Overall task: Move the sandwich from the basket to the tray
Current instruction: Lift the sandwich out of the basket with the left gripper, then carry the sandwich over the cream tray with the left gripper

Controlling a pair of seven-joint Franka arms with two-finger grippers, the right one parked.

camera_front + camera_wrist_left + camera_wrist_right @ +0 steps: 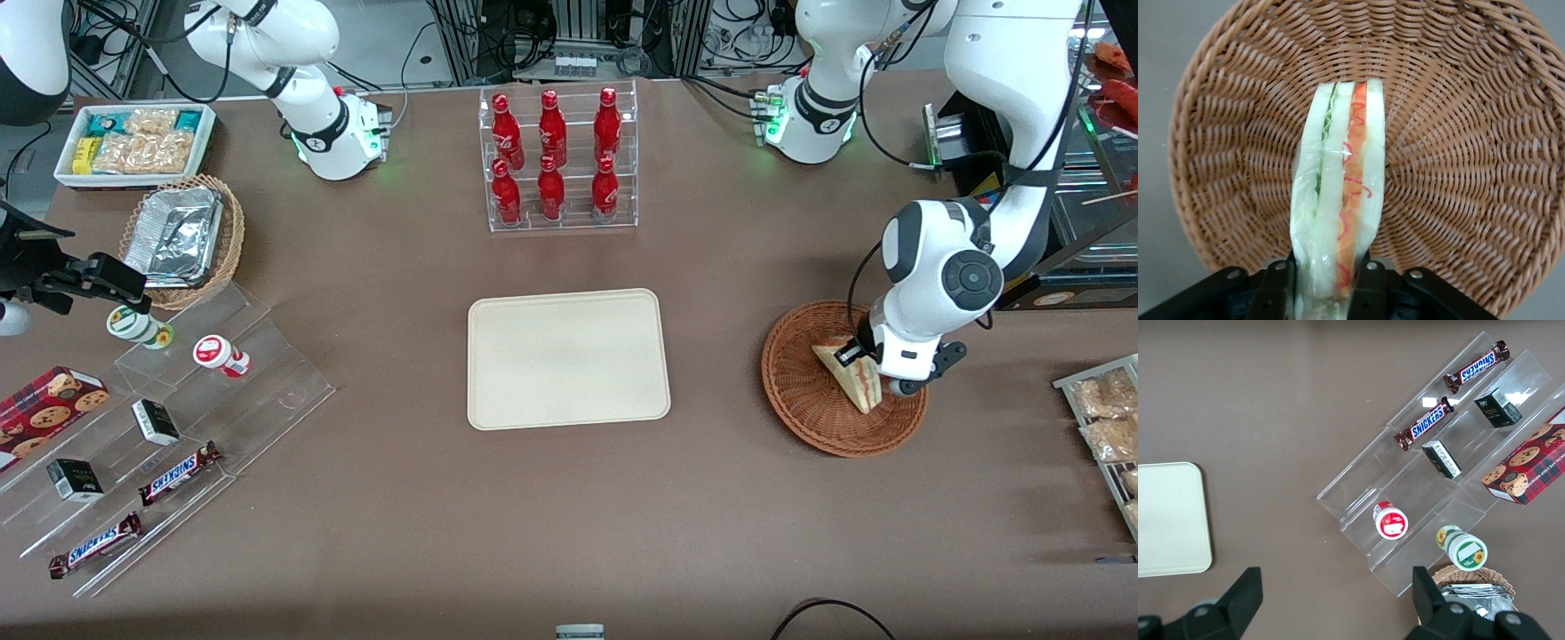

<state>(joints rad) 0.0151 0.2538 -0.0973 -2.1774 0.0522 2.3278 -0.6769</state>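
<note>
Wicker basket [822,404] sat toward the working arm's end of the bench, well apart from the tray [567,357] at mid-bench. From the front, the pincer [855,353] stood over the basket, clamped on the sandwich [855,378], its fingertips hidden by the wrist. At the wrist, the wedge [1338,200] ran lengthwise straight out from the pincer [1328,280], pinched across its faces, over the basket [1471,133]; whether it touched the weave was unclear.

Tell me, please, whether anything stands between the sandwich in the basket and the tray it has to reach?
Nothing visible does. The tool is shut on the sandwich over the basket, and only bare tabletop shows between the basket and the tray. The bottle rack stands farther from the front camera, off that path.
</note>
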